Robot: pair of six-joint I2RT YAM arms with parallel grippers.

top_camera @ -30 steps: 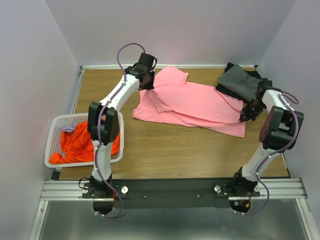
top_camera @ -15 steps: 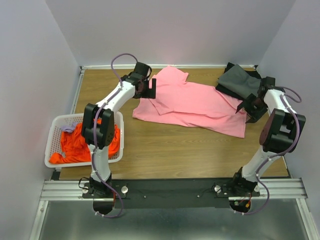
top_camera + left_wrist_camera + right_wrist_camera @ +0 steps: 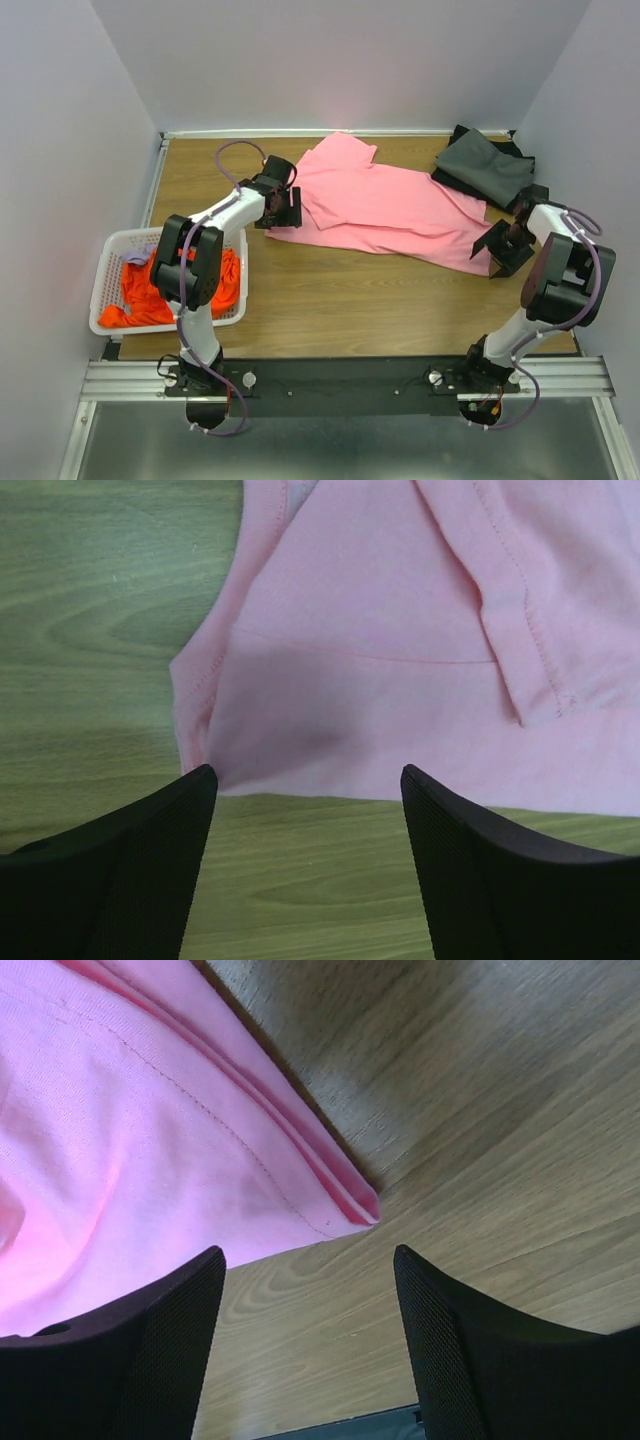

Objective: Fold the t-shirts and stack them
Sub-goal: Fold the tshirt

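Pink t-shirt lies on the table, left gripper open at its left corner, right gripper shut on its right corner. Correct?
No: the right gripper is open too. The right wrist view shows its jaws apart, the corner of the pink t-shirt lying loose on the table. The left gripper is open at the left corner.

The t-shirt [image 3: 390, 210] lies between basket [image 3: 103, 280], left, and folded shirts [image 3: 485, 165], right.

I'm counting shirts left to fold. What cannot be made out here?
Top view: what lies under the orange t-shirt in the basket; the left arm covers part.
Top view: how many dark t-shirts are stacked; layers overlap, too small.
Both wrist views: most of the pink t-shirt, cut off by frame edges.
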